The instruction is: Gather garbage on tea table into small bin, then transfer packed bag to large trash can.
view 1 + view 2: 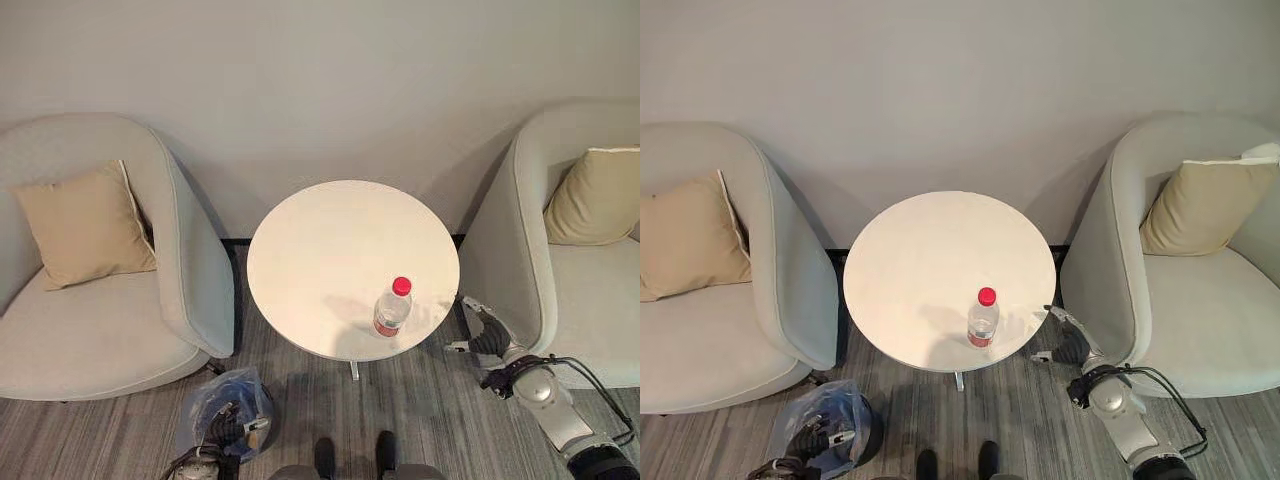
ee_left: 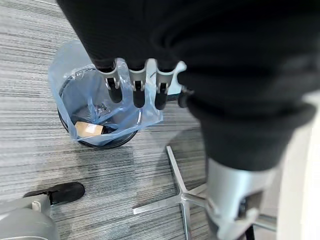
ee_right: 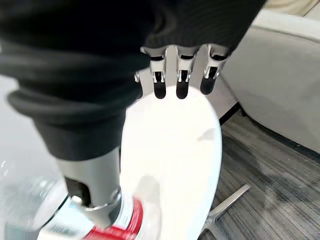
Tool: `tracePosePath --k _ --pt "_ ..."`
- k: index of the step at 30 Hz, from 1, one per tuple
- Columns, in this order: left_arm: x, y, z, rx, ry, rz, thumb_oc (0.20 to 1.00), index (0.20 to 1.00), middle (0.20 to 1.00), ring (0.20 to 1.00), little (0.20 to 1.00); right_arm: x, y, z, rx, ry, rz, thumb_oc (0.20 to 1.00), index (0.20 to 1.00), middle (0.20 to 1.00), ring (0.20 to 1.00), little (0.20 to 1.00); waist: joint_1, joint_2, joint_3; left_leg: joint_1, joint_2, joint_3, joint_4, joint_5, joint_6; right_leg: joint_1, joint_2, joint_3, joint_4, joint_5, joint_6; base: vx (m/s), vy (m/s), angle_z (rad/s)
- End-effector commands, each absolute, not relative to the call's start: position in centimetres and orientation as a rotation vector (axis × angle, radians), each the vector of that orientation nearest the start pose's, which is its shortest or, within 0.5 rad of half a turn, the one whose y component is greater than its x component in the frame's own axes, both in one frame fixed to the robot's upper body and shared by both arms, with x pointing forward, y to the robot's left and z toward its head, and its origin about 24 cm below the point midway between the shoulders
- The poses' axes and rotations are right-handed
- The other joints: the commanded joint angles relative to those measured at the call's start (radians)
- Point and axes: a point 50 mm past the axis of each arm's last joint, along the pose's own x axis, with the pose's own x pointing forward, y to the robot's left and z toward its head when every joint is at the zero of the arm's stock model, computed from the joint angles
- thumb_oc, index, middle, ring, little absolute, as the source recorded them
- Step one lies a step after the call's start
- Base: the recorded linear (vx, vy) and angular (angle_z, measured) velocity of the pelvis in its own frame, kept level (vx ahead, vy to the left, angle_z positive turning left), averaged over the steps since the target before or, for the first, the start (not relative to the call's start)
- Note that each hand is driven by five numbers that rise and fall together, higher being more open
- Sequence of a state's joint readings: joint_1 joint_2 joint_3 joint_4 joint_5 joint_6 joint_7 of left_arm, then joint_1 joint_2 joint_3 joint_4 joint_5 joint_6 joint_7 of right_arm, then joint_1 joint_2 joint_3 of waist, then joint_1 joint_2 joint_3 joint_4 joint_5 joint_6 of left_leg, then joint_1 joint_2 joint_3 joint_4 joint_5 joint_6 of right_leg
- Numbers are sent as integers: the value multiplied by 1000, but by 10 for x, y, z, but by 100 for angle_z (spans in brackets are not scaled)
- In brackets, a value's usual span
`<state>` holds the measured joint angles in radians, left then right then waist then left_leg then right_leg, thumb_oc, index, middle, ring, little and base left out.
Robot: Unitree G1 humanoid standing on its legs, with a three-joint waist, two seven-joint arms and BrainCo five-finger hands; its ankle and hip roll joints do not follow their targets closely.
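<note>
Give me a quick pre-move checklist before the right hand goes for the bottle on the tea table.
1. Bottle upright near the tea table's front edge, red cap on: ok.
2. Right hand open, beside the table's edge, not yet on the bottle: ok.
3. Path from hand to bottle free of other things: ok.
4. Small bin on the floor, blue bag liner open: ok.
5. Left hand over the bin, fingers straight, holding nothing: ok.
6. Room left in the bin: cannot tell.
</note>
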<state>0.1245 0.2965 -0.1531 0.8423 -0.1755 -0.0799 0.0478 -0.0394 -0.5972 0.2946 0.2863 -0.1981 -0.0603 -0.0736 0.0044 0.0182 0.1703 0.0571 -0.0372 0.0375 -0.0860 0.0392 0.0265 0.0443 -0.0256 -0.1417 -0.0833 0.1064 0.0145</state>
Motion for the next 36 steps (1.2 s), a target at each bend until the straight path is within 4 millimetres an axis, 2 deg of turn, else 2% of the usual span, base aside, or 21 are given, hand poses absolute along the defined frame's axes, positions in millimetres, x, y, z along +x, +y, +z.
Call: tracePosePath --k 1,2,5,8,13,14,15,17,20,23,28,33,36 --pt "131 246 -127 236 866 121 1000 1000 1000 1000 1000 261 -213 20 -848 82 245 1000 1000 1000 1000 1000 16 -36 -19 -13 37 57 50 -73 -59 48 -44 4 48 -187 80 95 21 28" --pt "128 246 -128 235 876 120 1000 1000 1000 1000 1000 267 -203 23 -845 59 266 1000 1000 1000 1000 1000 27 -33 -21 -7 35 52 40 -71 -59 53 -45 -2 44 -189 81 106 24 2" --pt "124 246 -130 237 892 122 1000 1000 1000 1000 1000 272 -196 23 -837 50 277 1000 1000 1000 1000 1000 37 -31 -23 -2 34 45 29 -68 -59 58 -46 -13 43 -193 81 66 22 17" --pt "120 248 -131 238 902 128 1000 1000 1000 1000 1000 275 -192 19 -805 67 258 1000 1000 1000 1000 1000 49 -27 -22 -2 29 33 23 -66 -59 62 -49 -25 40 -195 82 56 24 26" --pt "118 249 -130 228 902 130 1000 1000 1000 1000 1000 293 -182 18 -722 85 202 1000 1000 1000 1000 1000 88 -14 -9 -23 20 8 23 -59 -57 50 -54 -49 36 -192 82 21 23 25" --pt "118 249 -130 223 900 131 1000 1000 1000 1000 1000 297 -181 19 -697 92 185 250 250 250 250 250 97 -11 -4 -31 18 3 25 -58 -57 46 -54 -54 35 -192 81 -8 11 18" --pt "119 248 -130 220 899 133 1000 1000 1000 1000 1000 298 -181 19 -688 94 178 200 200 200 200 200 99 -10 -1 -35 18 1 26 -58 -57 45 -54 -55 35 -192 81 0 10 19" --pt "119 249 -130 214 900 142 1000 1000 1000 1000 1000 301 -183 25 -639 74 149 200 200 200 200 200 104 -8 0 -36 17 -6 24 -57 -58 50 -54 -60 28 -193 80 13 2 17" --pt "117 252 -130 212 903 159 1000 1000 1000 1000 1000 294 -186 34 -598 29 134 200 200 200 200 200 96 -12 -9 -22 20 -7 20 -59 -60 64 -53 -64 28 -198 79 -3 -32 12" --pt "117 250 -130 199 903 167 1000 1000 1000 1000 1000 280 -184 51 -531 -64 158 200 200 200 200 200 77 -14 -20 -9 29 -5 30 -64 -64 75 -47 -60 39 -209 71 -57 -76 6" --pt "119 245 -131 180 903 165 1000 1000 1000 1000 1000 268 -177 60 -448 -121 186 200 200 200 200 200 63 -8 -21 -21 38 -18 47 -50 -77 76 -39 -74 54 -225 57 -98 -71 -2" --pt "121 240 -131 149 895 168 1000 1000 1000 1000 1000 260 -174 69 -424 -179 197 200 200 200 200 200 76 2 2 -93 44 -57 100 -22 -105 66 -26 -114 54 -239 37 -153 -67 18" --pt "121 236 -132 149 893 151 1000 1000 1000 1000 1000 260 -177 73 -426 -201 172 200 200 200 200 200 89 2 20 -151 38 -64 148 -12 -120 66 -32 -163 48 -240 29 -100 -30 59"
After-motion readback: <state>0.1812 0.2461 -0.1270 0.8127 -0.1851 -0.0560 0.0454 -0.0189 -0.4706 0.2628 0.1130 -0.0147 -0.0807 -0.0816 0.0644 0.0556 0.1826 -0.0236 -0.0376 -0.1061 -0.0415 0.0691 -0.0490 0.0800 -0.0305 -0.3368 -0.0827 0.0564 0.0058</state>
